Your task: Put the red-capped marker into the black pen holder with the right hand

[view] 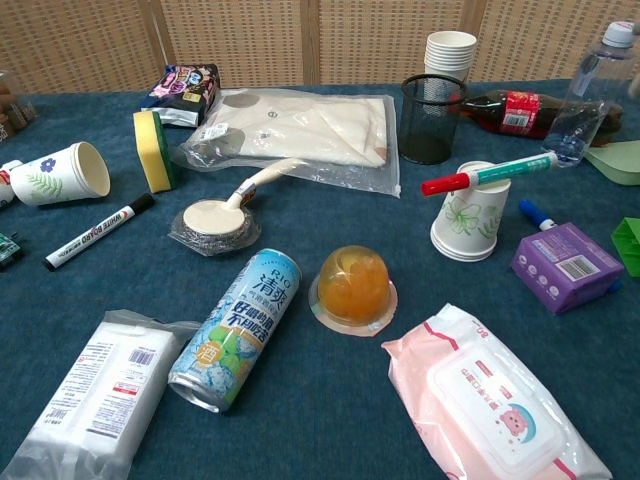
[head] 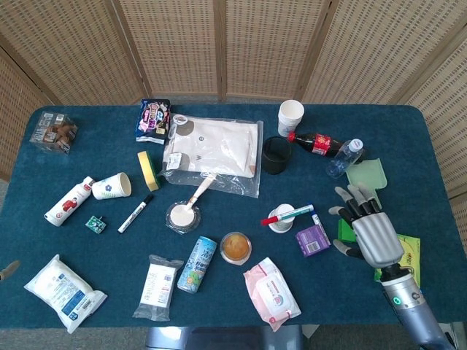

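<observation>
The red-capped marker [head: 287, 215] [view: 487, 173] lies across the top of an upturned paper cup [head: 280, 222] [view: 468, 218], its red cap pointing left. Behind it, the black mesh pen holder [head: 276, 154] [view: 433, 118] stands upright next to the plastic bag. My right hand [head: 368, 232] hovers palm down with fingers spread and holds nothing. It is to the right of the marker, over the green and red brick, and does not show in the chest view. A small grey tip [head: 6, 271] at the left edge may be my left hand.
A purple box [head: 312, 239] and a blue-capped pen lie between my right hand and the cup. A cola bottle [head: 317, 143], a water bottle [head: 343, 159] and stacked paper cups [head: 290, 117] stand near the holder. A green dustpan [head: 365, 175] and a green packet [head: 408, 251] lie beside the hand.
</observation>
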You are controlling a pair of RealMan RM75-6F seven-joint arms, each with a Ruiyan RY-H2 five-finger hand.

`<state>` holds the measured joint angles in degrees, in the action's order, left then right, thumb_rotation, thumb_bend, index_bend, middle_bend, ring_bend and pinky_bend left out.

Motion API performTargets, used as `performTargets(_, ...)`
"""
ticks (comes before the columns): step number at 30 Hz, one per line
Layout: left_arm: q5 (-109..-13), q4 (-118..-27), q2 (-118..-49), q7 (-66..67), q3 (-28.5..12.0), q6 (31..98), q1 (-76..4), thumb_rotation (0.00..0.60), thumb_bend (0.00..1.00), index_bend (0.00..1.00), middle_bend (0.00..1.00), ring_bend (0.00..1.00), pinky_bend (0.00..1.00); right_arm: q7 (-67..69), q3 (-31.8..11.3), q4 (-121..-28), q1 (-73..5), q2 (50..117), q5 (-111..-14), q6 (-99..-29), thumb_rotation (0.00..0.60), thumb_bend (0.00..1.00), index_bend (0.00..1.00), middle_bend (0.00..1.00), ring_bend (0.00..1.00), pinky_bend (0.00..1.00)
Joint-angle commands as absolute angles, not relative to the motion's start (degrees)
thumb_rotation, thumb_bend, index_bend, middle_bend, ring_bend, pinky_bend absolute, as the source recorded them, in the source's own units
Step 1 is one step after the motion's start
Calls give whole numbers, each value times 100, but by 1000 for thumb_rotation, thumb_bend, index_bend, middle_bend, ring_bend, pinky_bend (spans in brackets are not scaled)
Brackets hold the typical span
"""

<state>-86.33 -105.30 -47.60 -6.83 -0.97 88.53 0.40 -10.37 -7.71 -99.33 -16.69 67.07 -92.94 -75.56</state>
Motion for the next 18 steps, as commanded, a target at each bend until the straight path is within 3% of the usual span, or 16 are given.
performTargets(1,-8625,-10532,-4762,-668,-97,8837,32,600,54,0,0,0,0,-1221,-870,-9952,-1916,6862,-9170,-7284,600,214,340,21,0,24)
performTargets(18,-8616,-10587,-4781,-552,-83,8751,-10,600,54,0,0,0,0,-1862,-1103,-10031,-2695,7154,-8618,-6440,600,227,389,23,0,24)
